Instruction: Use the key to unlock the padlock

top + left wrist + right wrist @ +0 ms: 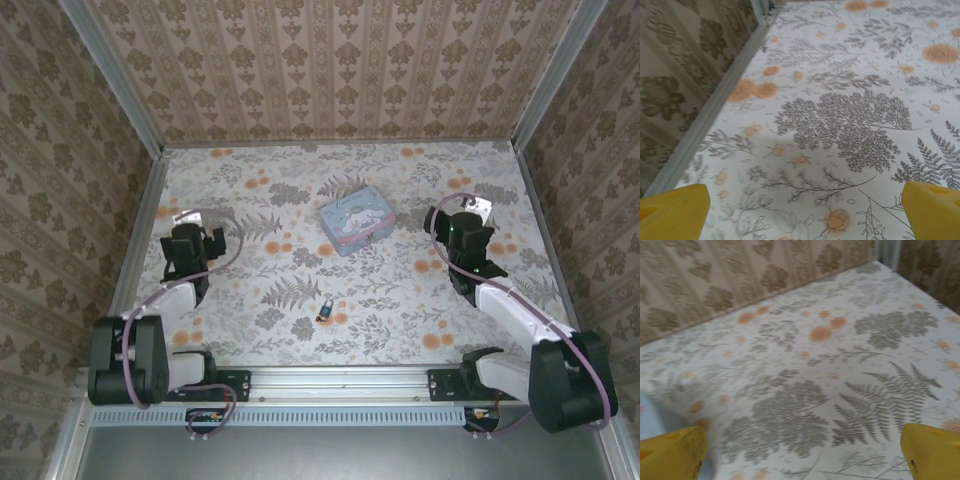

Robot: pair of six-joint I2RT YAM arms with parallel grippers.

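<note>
Two arms: bases bolted at near edge of table (400,295), L and R.
Padlock (326,311): tiny, dark w/ bluish body. Lies on table near front edge, approx. centre, between the arms, touching neither.
Key: too small to tell apart from Padlock.
L gripper (192,225): L side of table, farther back than Padlock, well apart from it. Jaws spread wide, nothing between them. Wrist cam: yellow fingers (675,212) at both lower corners, floral cloth between.
R gripper (466,218): R side, approx. level w/ L gripper. Jaws spread wide, nothing held. Wrist cam: yellow fingers (672,452) at lower corners; blurred pale-blue tin (646,430) at L frame edge.
Tin, top cam (355,220): rectangular, cartoon print, set at an angle. Behind Padlock, between the grippers.
Walls: patterned; enclose table on L, R and far sides.
</note>
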